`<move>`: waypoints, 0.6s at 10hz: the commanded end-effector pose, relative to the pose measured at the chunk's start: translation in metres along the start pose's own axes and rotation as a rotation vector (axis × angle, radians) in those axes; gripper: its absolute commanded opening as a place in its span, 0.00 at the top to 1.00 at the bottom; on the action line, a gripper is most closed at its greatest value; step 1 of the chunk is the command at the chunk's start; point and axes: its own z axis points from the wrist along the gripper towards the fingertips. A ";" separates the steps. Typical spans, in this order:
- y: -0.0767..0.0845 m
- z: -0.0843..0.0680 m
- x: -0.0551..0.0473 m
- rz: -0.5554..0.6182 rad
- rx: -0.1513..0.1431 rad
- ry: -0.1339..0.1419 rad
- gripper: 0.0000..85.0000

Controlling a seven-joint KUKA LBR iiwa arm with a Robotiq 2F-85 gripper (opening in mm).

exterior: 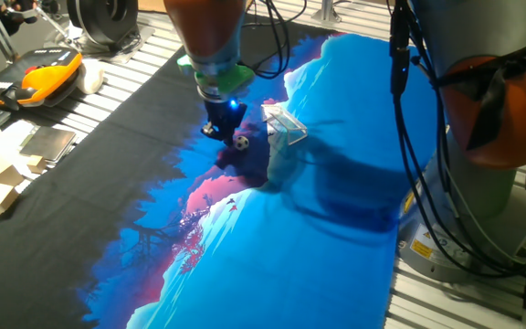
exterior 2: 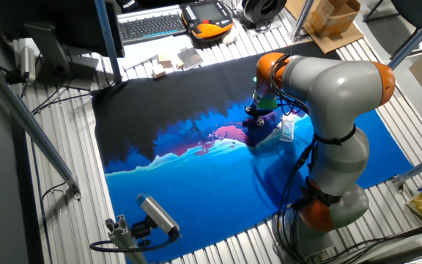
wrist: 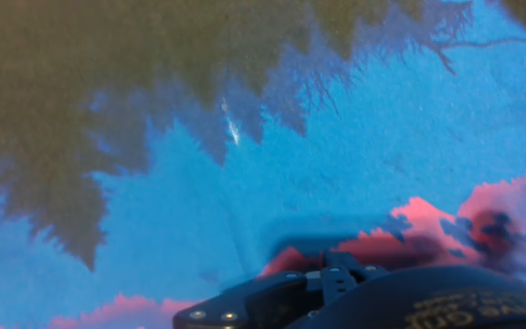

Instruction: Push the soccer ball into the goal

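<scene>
End effector (exterior: 219, 128) fingers unclear, just beside soccer ball (exterior: 242, 142); goal (exterior: 284, 125) near.

Ball (exterior: 242, 142) btwn fingers (exterior: 215, 128) & goal (exterior: 284, 125), all on mat (exterior: 336, 210).

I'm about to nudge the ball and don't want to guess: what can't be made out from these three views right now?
- Gripper jaws: too small and dark in one fixed view, hidden behind the arm in the other; open or shut unclear.
- Soccer ball: contact with the gripper unclear; only a speck in the other fixed view, absent from the hand view.
- Goal: its opening's direction unreadable through the translucent netting; the arm partly blocks it in the other fixed view.
</scene>
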 end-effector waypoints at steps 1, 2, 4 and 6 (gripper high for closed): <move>-0.002 0.002 0.002 -0.008 0.008 -0.004 1.00; -0.005 0.004 0.002 -0.017 0.009 -0.007 1.00; -0.011 0.006 0.004 -0.031 0.008 -0.009 1.00; -0.012 0.008 0.008 -0.034 0.012 -0.002 1.00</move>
